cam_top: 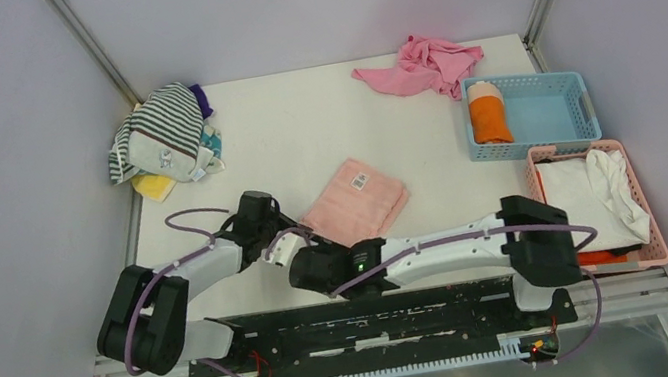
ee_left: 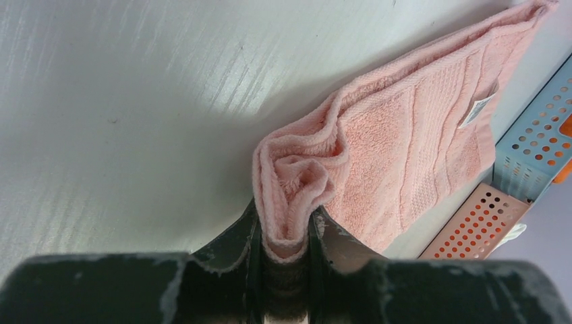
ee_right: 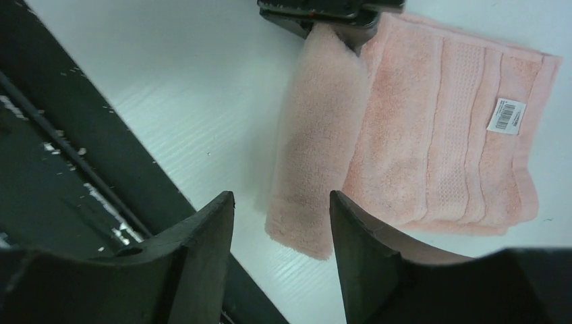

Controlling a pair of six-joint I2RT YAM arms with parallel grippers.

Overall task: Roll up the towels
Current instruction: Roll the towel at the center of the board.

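Table [cam_top: 301,133]: pink towel [cam_top: 355,200], clothes [cam_top: 162,135], blue basket [cam_top: 531,147]

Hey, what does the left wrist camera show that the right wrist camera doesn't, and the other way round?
Only the left wrist view: the rolled end of the pale pink towel seen end-on, plus corners of the blue basket and the salmon basket. Only the right wrist view: the right jaws standing open, the roll's full length, and the black base frame. Both: the partly rolled towel with its white label, the left jaws clamped on the roll's end, and the white table.
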